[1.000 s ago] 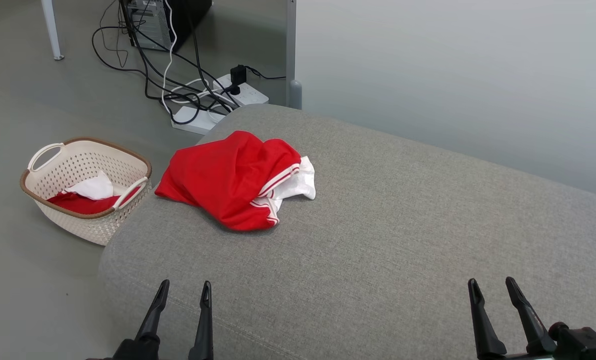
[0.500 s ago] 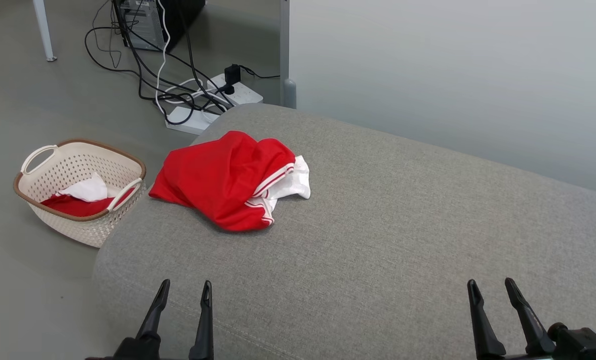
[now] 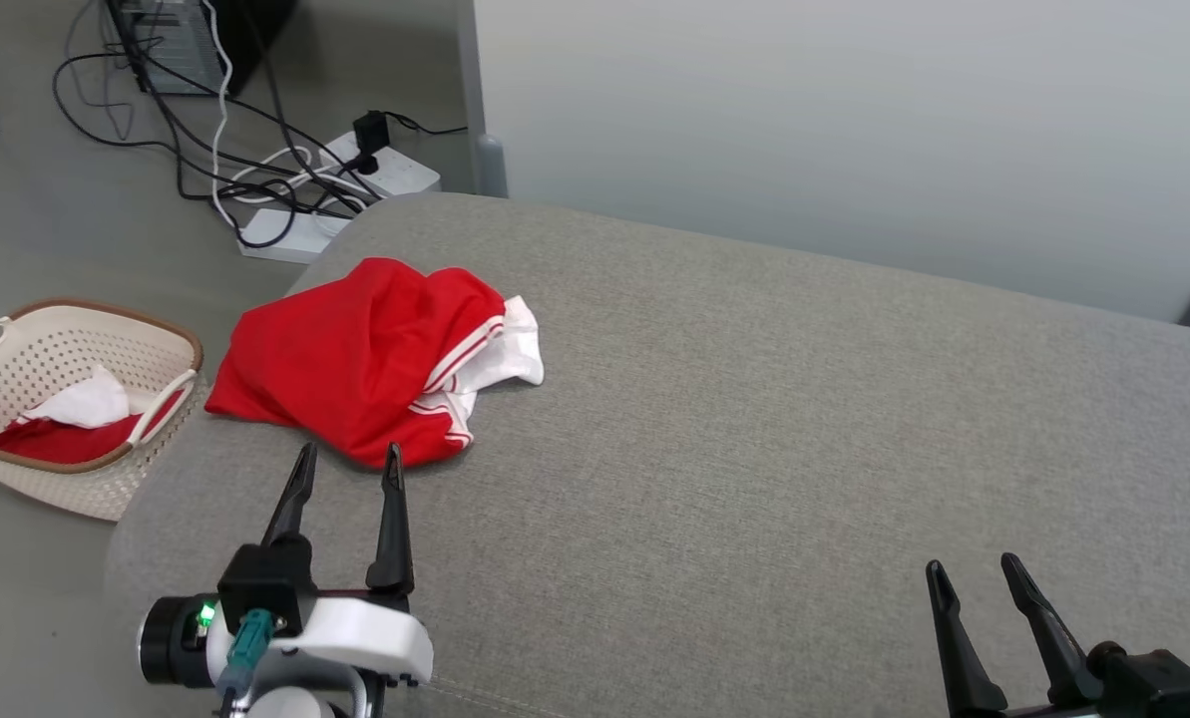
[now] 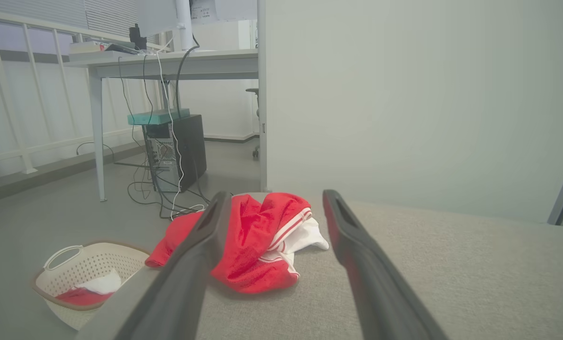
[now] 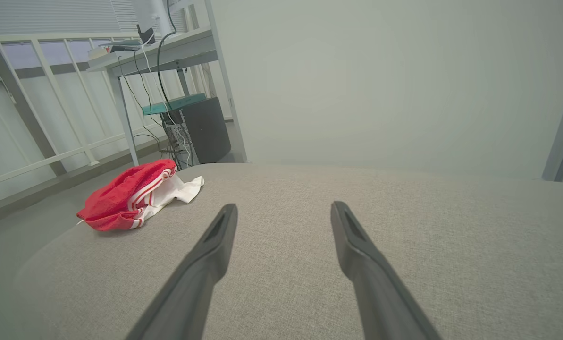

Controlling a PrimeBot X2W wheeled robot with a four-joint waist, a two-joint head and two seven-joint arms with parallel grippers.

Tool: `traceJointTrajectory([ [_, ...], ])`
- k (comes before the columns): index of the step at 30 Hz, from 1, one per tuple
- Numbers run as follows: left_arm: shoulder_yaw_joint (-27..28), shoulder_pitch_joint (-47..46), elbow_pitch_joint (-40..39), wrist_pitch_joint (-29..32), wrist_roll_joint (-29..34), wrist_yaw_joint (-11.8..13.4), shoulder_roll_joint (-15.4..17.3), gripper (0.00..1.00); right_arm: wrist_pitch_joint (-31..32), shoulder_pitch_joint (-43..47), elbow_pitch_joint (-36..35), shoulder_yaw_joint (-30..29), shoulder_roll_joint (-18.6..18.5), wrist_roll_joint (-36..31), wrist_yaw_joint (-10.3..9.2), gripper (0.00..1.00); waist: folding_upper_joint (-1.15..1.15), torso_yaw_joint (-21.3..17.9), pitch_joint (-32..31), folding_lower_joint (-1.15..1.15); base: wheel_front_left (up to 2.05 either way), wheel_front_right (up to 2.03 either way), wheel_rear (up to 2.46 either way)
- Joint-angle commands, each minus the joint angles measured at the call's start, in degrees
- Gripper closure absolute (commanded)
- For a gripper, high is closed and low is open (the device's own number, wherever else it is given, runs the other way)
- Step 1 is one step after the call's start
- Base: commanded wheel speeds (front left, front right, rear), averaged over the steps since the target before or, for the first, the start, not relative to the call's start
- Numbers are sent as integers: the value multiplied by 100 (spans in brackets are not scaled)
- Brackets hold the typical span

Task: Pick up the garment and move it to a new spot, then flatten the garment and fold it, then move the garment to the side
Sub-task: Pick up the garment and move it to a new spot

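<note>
The crumpled red garment with white trim (image 3: 355,359) is bunched so its folds hide its shape, and in the left wrist view the left pincer's (image 4: 275,194) dark finger (image 4: 187,274) covers its left part. In the head view the left edge cuts off the cream perforated basket with a brown rim (image 3: 86,489), the top edge the black computer tower (image 3: 255,25), the bottom edge the right pincer's (image 3: 972,566) body.

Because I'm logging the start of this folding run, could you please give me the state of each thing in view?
Red and white cloth garment: crumpled heap on the grey fabric cushion, not held.
Left gripper: open, empty, tips at the garment's near edge.
Right gripper: open, empty, above bare cushion.
Cream perforated plastic basket: upright on the floor, red and white cloth inside.
White power strip: black plug inserted.
</note>
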Motion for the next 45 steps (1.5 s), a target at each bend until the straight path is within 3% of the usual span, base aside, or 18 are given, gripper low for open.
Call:
traceJointTrajectory([
  [1,226,-513,76,-59,54,90,6,0,-60,-270,-150,141,-132,-17,24,0,0,-205,125,0,0,0,0],
  [13,704,-2423,2200,-59,-33,70,59,0,-60,-710,-258,316,-564,80,24,0,0,-969,1076,0,0,0,0],
  [19,961,-3141,3022,-59,-131,-65,138,0,-60,-1040,-293,396,-690,133,24,0,0,-1236,1482,0,0,0,0],
  [25,1027,-3669,3858,-59,-16,-35,291,0,-60,-1255,-303,448,-774,180,24,0,0,-1416,1792,0,0,0,0],
  [34,1112,-4265,4769,-59,154,283,699,0,-60,-1491,-359,528,-848,260,24,0,0,-1666,2196,0,0,0,0],
  [45,744,-4893,5543,-59,602,600,1144,0,-60,-1728,-433,531,-901,343,24,0,0,-1890,2707,0,0,0,0],
])
